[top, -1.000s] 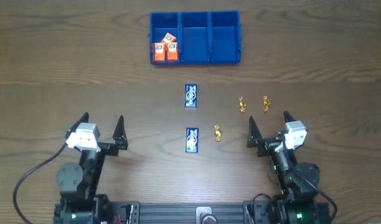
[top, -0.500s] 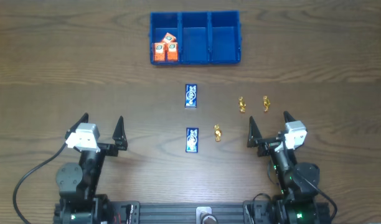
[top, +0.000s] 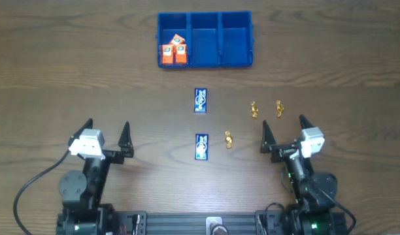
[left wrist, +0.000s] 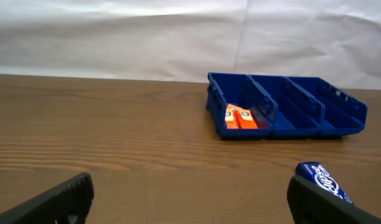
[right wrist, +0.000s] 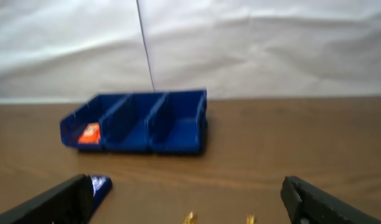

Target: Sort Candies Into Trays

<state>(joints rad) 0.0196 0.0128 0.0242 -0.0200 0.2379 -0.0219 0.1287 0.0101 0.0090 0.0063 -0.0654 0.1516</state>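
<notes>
Candies: the orange ones [top: 173, 51] lie in the left compartment of the blue tray [top: 236, 42]; two blue bars [top: 200, 100] and three gold pieces [top: 253, 109] lie loose on the counter. Since a second ago we note only a slight shift of the right gripper [top: 283, 123]; the left gripper [top: 108, 124] is unmoved. Both pairs of fingers stand apart, empty. We judge that the next pick is only beginning.

A brown wooden table [top: 56, 65] backed by a creased white sheet [left wrist: 116, 37]
</notes>
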